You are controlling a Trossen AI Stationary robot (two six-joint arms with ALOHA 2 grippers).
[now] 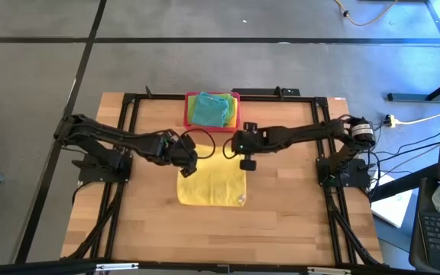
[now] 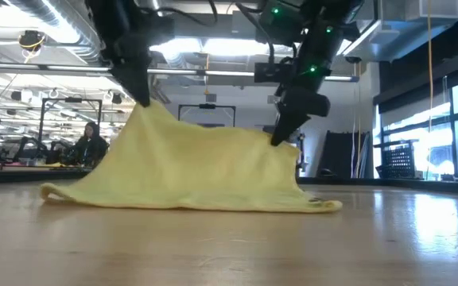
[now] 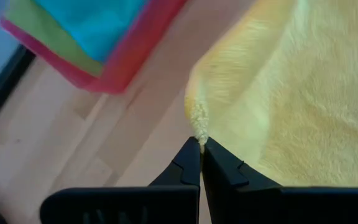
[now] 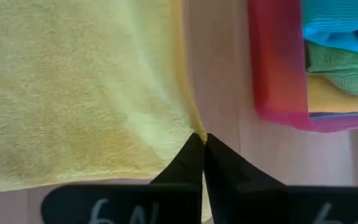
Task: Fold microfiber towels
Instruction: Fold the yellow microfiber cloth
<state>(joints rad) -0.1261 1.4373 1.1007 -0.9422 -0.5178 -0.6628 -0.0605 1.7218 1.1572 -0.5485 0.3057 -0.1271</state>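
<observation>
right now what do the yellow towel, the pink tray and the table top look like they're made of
Yellow towel: soft, fuzzy, matte cloth, probably microfiber; its nap shows and it drapes limply between the left end effector and right end effector, both pinching its edge.
Pink tray: smooth with a slight sheen, likely plastic.
Table top: pale wood planks with visible seams, possibly laminate.

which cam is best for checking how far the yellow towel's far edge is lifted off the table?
Low view: the yellow towel tents up from the table, pinched by the left gripper and right gripper. High view flattens it to a square. Each wrist view shows only a pinched corner by the pink tray.
</observation>
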